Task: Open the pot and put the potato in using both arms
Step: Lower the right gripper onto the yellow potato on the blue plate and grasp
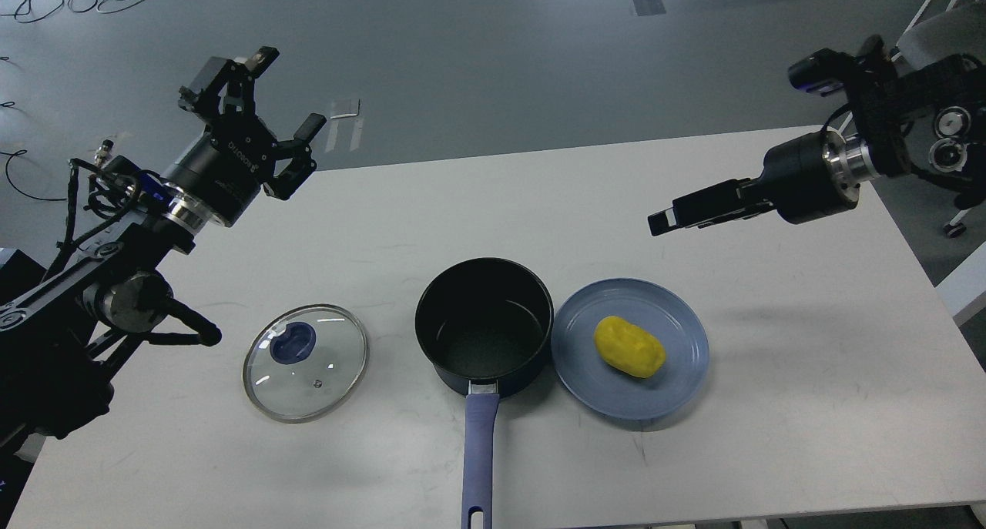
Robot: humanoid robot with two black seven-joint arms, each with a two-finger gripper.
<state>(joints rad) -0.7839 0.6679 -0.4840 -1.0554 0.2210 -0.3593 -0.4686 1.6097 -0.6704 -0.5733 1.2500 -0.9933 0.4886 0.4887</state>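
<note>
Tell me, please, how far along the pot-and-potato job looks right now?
Done: the lid lies on the table left of the open, empty pot. In hand: nothing; the left hand is open, the right hand hangs above the table. Left: the potato sits on the plate.

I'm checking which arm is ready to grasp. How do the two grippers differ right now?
The left gripper has its jaws spread wide open, while the right gripper has its jaws close together, seen side-on. The left gripper points up and away at the table's far left edge; the right gripper points sideways toward the middle, above the blue plate and potato. Both hold nothing.
</note>
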